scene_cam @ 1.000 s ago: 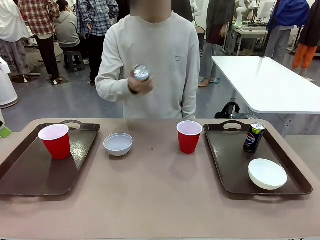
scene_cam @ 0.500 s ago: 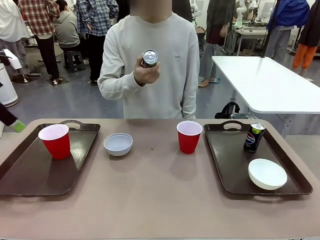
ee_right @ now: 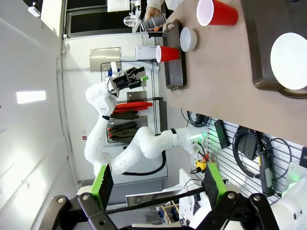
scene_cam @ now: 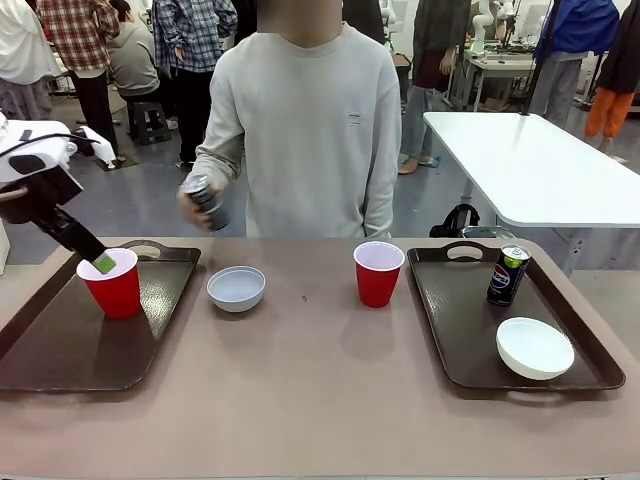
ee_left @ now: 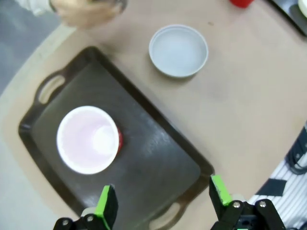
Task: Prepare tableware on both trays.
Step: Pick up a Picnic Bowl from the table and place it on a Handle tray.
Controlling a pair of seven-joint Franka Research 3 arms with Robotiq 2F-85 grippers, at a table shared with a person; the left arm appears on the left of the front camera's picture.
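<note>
Above the left tray (scene_cam: 60, 350), the left tool (ee_left: 161, 188) hangs with jaws spread wide near a red cup (scene_cam: 112, 284) standing on it; a person's hand (scene_cam: 190, 208) holds a soda can (scene_cam: 205, 199) beyond its far rim. The right tool (ee_right: 157, 170) likewise gapes.

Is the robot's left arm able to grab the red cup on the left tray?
Probably yes: the left end effector hangs open over the tray, close to the red cup, with nothing between them.

A cup (scene_cam: 112, 285) stands on the left-edge tray (scene_cam: 60, 350), a bowl (scene_cam: 236, 288) and second cup (scene_cam: 378, 275) on the tabletop (scene_cam: 320, 400) toward its far edge, and a can (scene_cam: 508, 275) behind another bowl (scene_cam: 535, 348) on the right-edge tray (scene_cam: 460, 320).
</note>
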